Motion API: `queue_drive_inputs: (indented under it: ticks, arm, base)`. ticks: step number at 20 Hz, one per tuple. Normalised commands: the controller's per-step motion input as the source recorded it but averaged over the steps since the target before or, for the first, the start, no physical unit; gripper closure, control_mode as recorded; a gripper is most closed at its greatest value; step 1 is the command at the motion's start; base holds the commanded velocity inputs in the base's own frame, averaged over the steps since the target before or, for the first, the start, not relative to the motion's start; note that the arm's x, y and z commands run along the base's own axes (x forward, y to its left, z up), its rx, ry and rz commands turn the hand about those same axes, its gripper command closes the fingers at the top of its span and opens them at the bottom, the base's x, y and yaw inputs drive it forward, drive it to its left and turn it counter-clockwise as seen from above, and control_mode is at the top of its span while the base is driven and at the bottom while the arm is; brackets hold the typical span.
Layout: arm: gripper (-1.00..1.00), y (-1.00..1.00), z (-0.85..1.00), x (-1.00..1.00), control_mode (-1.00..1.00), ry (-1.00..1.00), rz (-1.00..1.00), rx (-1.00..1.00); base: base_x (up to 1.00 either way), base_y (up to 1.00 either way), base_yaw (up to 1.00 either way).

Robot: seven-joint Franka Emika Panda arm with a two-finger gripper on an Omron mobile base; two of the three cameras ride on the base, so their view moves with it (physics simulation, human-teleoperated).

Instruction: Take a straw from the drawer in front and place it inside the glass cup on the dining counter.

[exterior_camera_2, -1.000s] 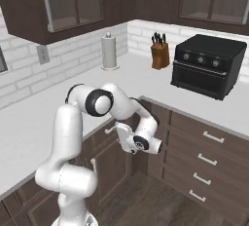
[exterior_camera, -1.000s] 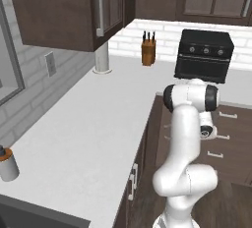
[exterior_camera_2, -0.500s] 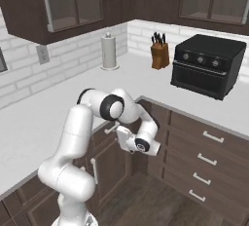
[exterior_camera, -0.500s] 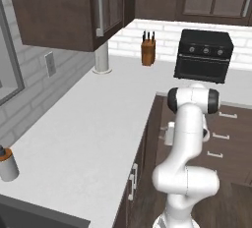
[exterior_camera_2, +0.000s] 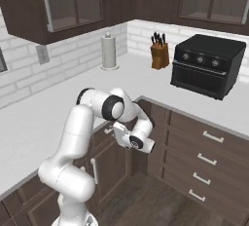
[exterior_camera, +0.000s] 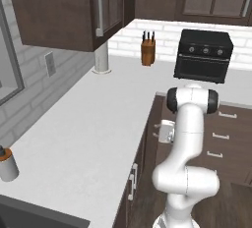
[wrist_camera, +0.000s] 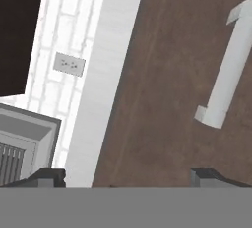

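Compared with half a second ago, the arm has folded further: its dark elbow joint now sits lower and nearer the corner of the worktop, and the hand has swung closer to the cabinet fronts. The base has not driven; the kitchen looks the same.

I take the black toaster oven [exterior_camera_2: 208, 65] as the landmark. Far to its left in the left base view, a small white shaker with a brown cap [exterior_camera: 7, 163] stands near the worktop [exterior_camera: 83, 133] edge. This worktop is a smooth, plain white slab that turns a corner. Nearer to the oven stands an upright white paper roll [exterior_camera_2: 109, 50], a plain cylinder on a round foot, and then, just left of the oven, a brown wooden knife block [exterior_camera_2: 158, 53] with dark handles sticking up. The oven itself is a boxy matte black unit with three small knobs.

Below and left of the oven, the gripper [exterior_camera_2: 145, 145] hangs low in front of the dark brown cabinets. In the hand view its two dark tips stand wide apart, with nothing between them, and before them is the drawer [wrist_camera: 167, 74], a flat front of dark wood grain with a short silver bar handle [wrist_camera: 226, 70]. The gripper is close to this front but apart from the handle. More drawers [exterior_camera_2: 204, 157] with similar handles are under the oven.
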Motion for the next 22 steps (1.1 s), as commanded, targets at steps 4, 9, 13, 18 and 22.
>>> queue_drive_inputs:
  ticks: [4,9,13,18,22]
  arm:
    - [-1.00,0.00,-0.14,0.50,-1.00,0.04,-0.04,0.00]
    - [-1.00,0.00,-0.29,0.27,-1.00,0.02,-0.01,0.00]
    - [-1.00,0.00,-0.40,0.10,-1.00,0.02,0.00,0.00]
    - [-1.00,0.07,-0.28,0.10,-1.00,0.00,0.00,0.00]
    - [-1.00,0.14,-0.06,0.13,-1.00,0.00,0.00,0.00]
  base:
    - [0.00,0.00,0.00]
    - [0.00,0.00,0.00]
    - [0.00,0.00,0.00]
    - [0.00,0.00,0.00]
    - [0.00,0.00,0.00]
